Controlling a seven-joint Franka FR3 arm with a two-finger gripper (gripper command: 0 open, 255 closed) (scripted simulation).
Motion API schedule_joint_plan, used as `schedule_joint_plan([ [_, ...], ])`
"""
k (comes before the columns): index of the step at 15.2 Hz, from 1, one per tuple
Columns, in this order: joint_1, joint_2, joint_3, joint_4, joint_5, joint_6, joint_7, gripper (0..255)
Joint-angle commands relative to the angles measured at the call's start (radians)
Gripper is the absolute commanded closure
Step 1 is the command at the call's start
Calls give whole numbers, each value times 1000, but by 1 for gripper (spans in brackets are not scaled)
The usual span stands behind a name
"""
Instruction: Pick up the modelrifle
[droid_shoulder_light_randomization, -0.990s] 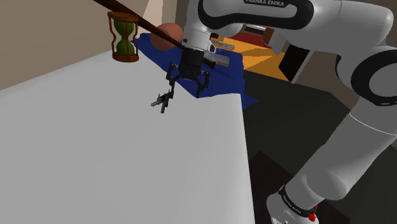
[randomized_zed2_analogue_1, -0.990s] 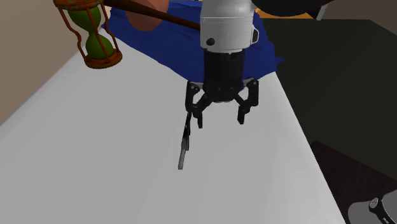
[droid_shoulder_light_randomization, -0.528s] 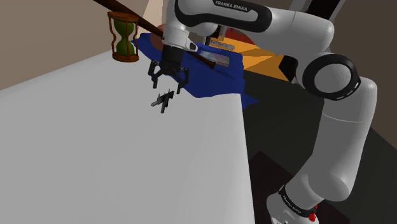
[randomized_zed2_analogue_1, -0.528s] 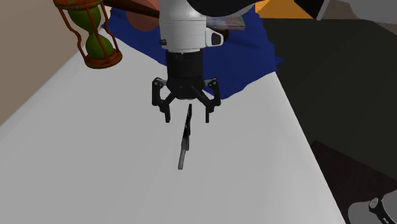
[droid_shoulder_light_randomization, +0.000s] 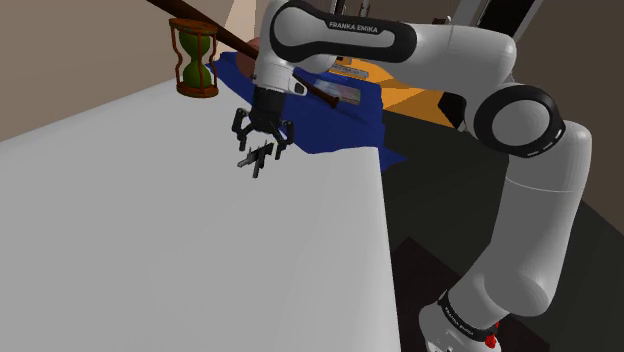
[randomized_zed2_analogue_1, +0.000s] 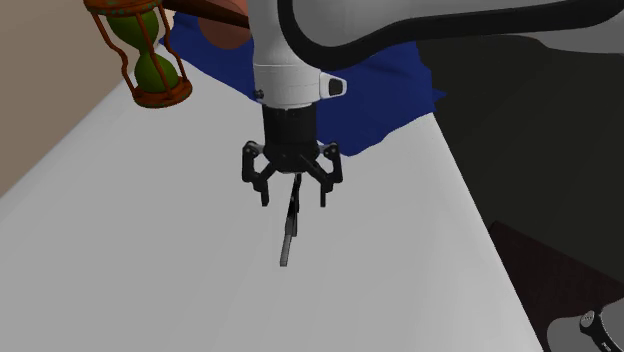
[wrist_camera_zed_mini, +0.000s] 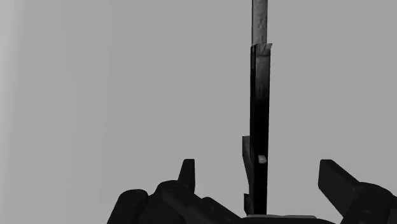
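Tool (randomized_zed2_analogue_1: 294, 198) hangs just above the modelrifle (randomized_zed2_analogue_1: 289, 235), which stands on its narrow edge on the pale surface (randomized_zed2_analogue_1: 150, 260) between its spread fingers (wrist_camera_zed_mini: 337, 180). I judge I'm finishing the approach; next I must lower straight down, then close.

The pale table (droid_shoulder_light_randomization: 150, 250) carries a model rifle (randomized_zed2_analogue_1: 289, 235), hourglass (droid_shoulder_light_randomization: 195, 60) and blue cloth (droid_shoulder_light_randomization: 350, 125).

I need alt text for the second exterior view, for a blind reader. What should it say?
The robot's open black hand hangs over one end of a thin dark model rifle standing on its narrow edge on a pale table. Behind them are an hourglass with green glass and a blue cloth.
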Motion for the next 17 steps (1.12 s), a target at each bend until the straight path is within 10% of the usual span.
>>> schedule_joint_plan([
  [1, 0, -1, 0, -6, 0, 5, -1, 255],
  [17, 6, 11, 3, 105, -4, -91, 26, 255],
])
